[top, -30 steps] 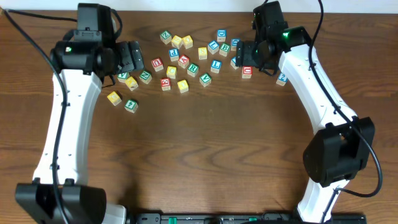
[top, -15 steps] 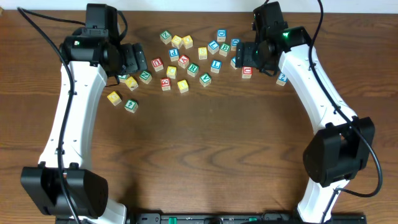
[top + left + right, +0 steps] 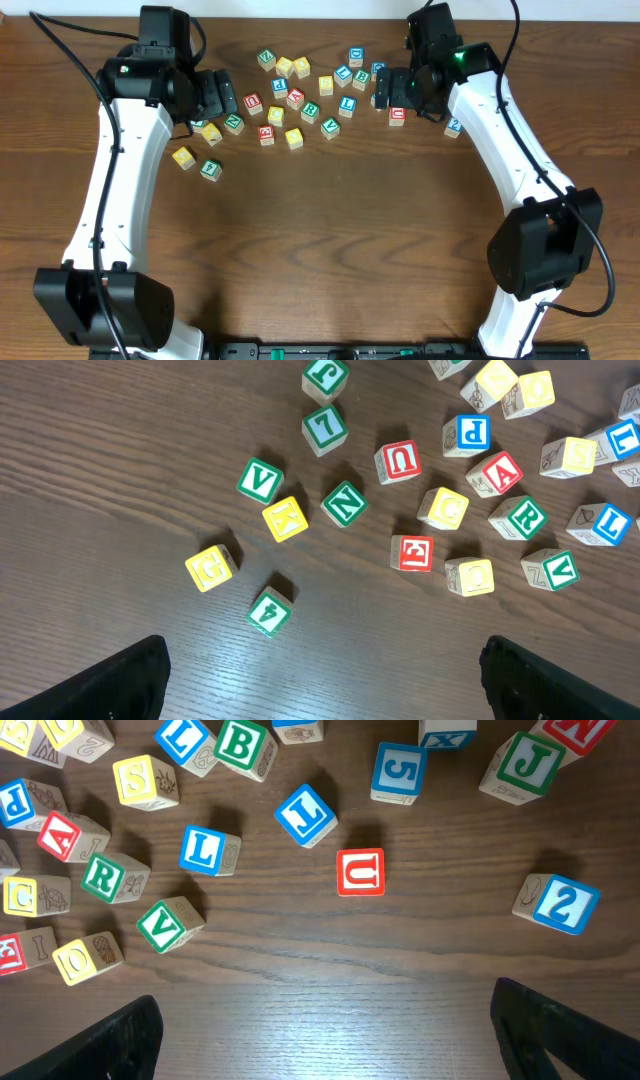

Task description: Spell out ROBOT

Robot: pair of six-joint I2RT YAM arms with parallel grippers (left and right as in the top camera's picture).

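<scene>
Robotics lab or test bench, by look of it. Two white jointed arms, left arm [image 3: 110,200] and right arm [image 3: 510,130], based at near edge of dark wood-grain table [image 3: 330,240]. Black cables [image 3: 62,42] trailing along arms. Green status light [image 3: 459,55] glowing on right arm. Black rail [image 3: 330,350] between bases. Toy alphabet cubes [image 3: 300,100] scattered across far half, only props on bare tabletop

Dk wood table [image 3: 330,260], slight glare.
</scene>
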